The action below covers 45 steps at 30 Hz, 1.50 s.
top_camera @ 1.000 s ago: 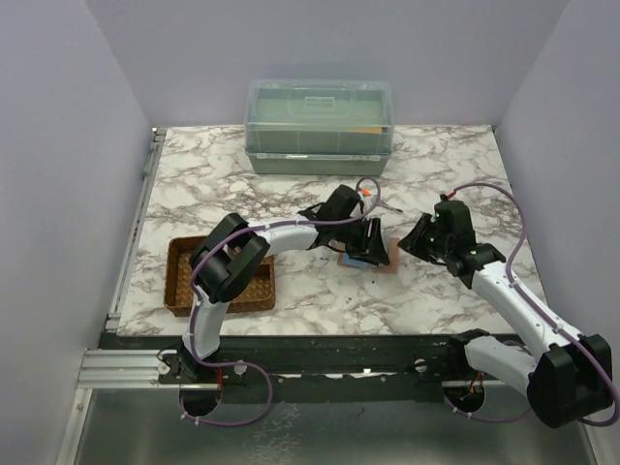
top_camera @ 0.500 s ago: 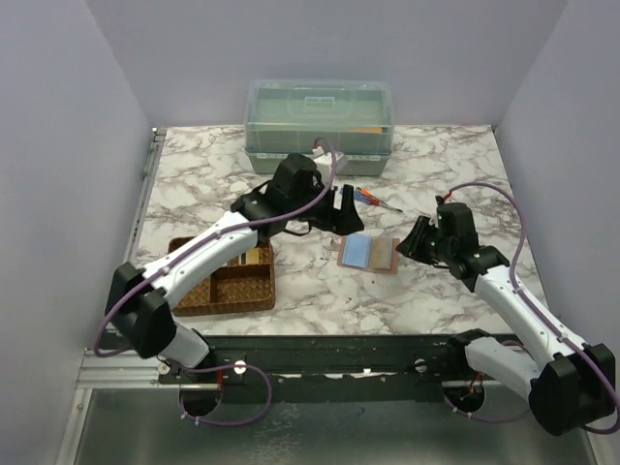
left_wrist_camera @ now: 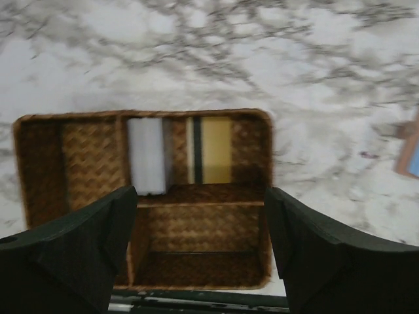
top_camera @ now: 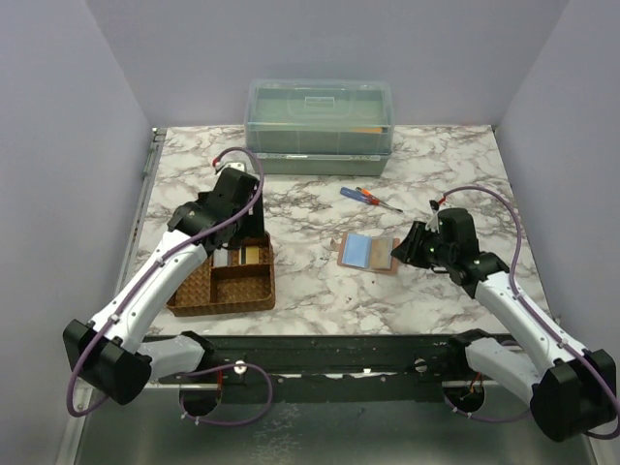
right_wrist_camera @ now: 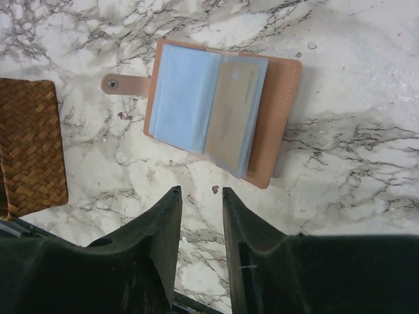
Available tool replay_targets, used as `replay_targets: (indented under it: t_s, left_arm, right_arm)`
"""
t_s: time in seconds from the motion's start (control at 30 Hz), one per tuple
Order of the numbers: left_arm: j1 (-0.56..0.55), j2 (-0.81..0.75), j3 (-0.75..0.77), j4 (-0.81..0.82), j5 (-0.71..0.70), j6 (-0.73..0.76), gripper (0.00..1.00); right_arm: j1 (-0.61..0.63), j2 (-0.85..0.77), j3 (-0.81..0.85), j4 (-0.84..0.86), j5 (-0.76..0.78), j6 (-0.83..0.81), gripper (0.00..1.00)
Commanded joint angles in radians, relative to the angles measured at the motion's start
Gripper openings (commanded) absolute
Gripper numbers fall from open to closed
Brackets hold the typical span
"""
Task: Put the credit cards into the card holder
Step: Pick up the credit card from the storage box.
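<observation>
The pinkish-tan card holder (top_camera: 368, 253) lies open on the marble between the arms. In the right wrist view it (right_wrist_camera: 285, 111) holds a light blue card (right_wrist_camera: 183, 98) and a tan card (right_wrist_camera: 232, 114) in its sleeves. My right gripper (top_camera: 411, 250) (right_wrist_camera: 200, 191) sits just right of the holder, jaws a narrow gap apart and empty. My left gripper (top_camera: 239, 237) (left_wrist_camera: 201, 196) hangs wide open and empty above the woven tray (top_camera: 189, 291) (left_wrist_camera: 265, 163). A white card (left_wrist_camera: 147, 156) and a gold card (left_wrist_camera: 215, 149) lie in the tray's far compartments.
Two red-and-blue screwdrivers (top_camera: 370, 199) lie behind the holder. A lidded green plastic box (top_camera: 320, 126) stands at the back centre. The tray's corner shows in the right wrist view (right_wrist_camera: 29, 144). The table's front rail runs below the tray.
My left arm swung left from the card holder to above the woven tray. The holder now shows uncovered with the blue card in it. My right gripper stayed beside the holder.
</observation>
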Motion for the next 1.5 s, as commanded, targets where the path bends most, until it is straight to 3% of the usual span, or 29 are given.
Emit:
replay_targets:
  t_s: [0.0,0.2,0.3,0.57,1.27,1.47]
  left_arm:
    - [0.062,0.057,-0.035,-0.144,-0.251,-0.018,0.85]
    - [0.1,0.161,-0.061,-0.111,-0.266,-0.014,0.76]
    - [0.101,0.218,-0.049,-0.1,-0.224,-0.029,0.63]
    - [0.102,0.338,-0.059,-0.043,-0.191,-0.034,0.44]
    - [0.112,0.473,-0.113,0.051,-0.351,-0.025,0.43]
    - [0.112,0.483,-0.115,0.054,-0.377,-0.017,0.36]
  right_arm:
    - [0.003,-0.032,-0.017,0.034,-0.041,-0.026,0.36]
    - [0.003,-0.043,-0.021,0.037,-0.054,-0.032,0.36]
    - [0.003,-0.046,-0.022,0.039,-0.057,-0.032,0.36]
    - [0.004,-0.06,-0.027,0.042,-0.058,-0.032,0.36]
    - [0.003,-0.058,-0.029,0.047,-0.065,-0.035,0.36]
    - [0.003,-0.055,-0.029,0.048,-0.065,-0.035,0.36]
